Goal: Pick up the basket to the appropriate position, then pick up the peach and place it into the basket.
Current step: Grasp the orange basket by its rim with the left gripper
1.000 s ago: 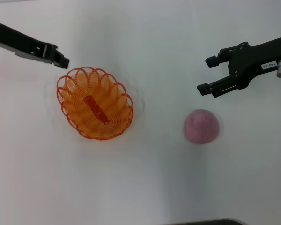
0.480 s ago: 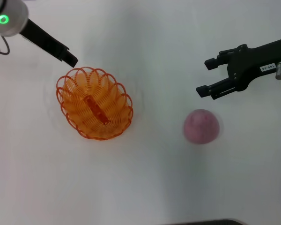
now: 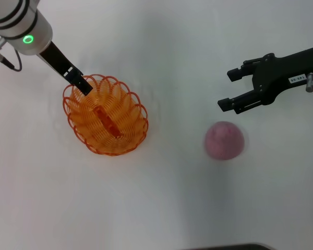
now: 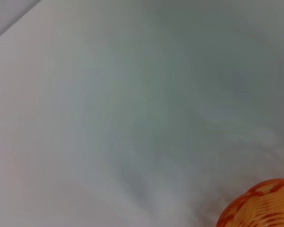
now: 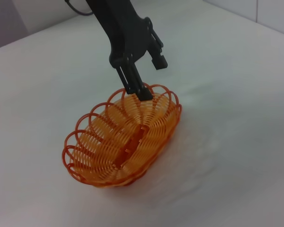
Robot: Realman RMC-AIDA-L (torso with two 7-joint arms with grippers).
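Note:
The orange wire basket (image 3: 105, 115) stands on the white table, left of centre; it also shows in the right wrist view (image 5: 125, 142), and a piece of its rim shows in the left wrist view (image 4: 262, 208). My left gripper (image 3: 77, 80) is open at the basket's far-left rim, one finger inside the rim and one outside; the right wrist view shows it there too (image 5: 150, 78). The pink peach (image 3: 224, 139) lies on the table to the right. My right gripper (image 3: 227, 88) is open and empty, hovering beyond the peach and apart from it.
The white table (image 3: 161, 208) carries only the basket and the peach. A dark edge (image 3: 224, 247) shows at the near side of the head view.
My left arm has swung in and down from the far left, bringing its gripper onto the basket's rim. The right gripper has shifted slightly. Basket and peach have not moved.

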